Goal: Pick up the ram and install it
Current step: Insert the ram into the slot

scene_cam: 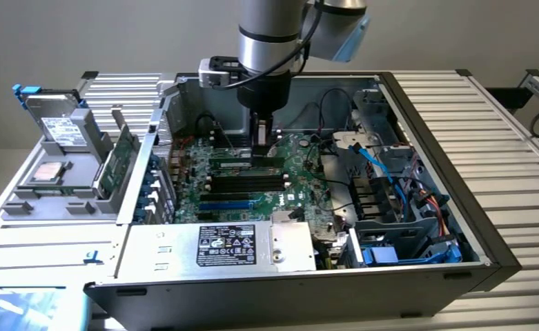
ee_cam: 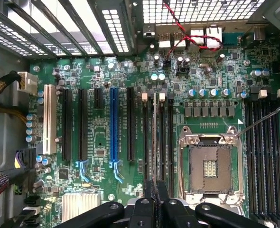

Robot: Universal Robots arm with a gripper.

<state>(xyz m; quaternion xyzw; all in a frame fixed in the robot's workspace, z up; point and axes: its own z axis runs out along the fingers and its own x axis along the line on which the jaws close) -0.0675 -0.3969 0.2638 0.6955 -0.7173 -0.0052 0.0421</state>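
The ram (scene_cam: pixel 241 164) is a thin green stick held on edge above the nearer group of black memory slots (scene_cam: pixel 241 185) on the motherboard (scene_cam: pixel 297 186), inside the open computer case. My gripper (scene_cam: pixel 267 153) reaches straight down from above and is shut on the ram near its middle. In the wrist view the ram (ee_cam: pixel 154 137) shows edge-on as a narrow pale line between two black slots, running into my gripper (ee_cam: pixel 154 189), whose dark fingers (ee_cam: pixel 148 192) press together on it. The ram is not yet seated.
An empty CPU socket (ee_cam: pixel 211 166) lies beside the slots, and more black slots (ee_cam: pixel 263 156) lie beyond it. Blue cables (scene_cam: pixel 379 165) and drive bays crowd the exterior view's right. A broad green expansion card (scene_cam: pixel 114 165) and a drive (scene_cam: pixel 62 127) stand outside the case on the exterior view's left.
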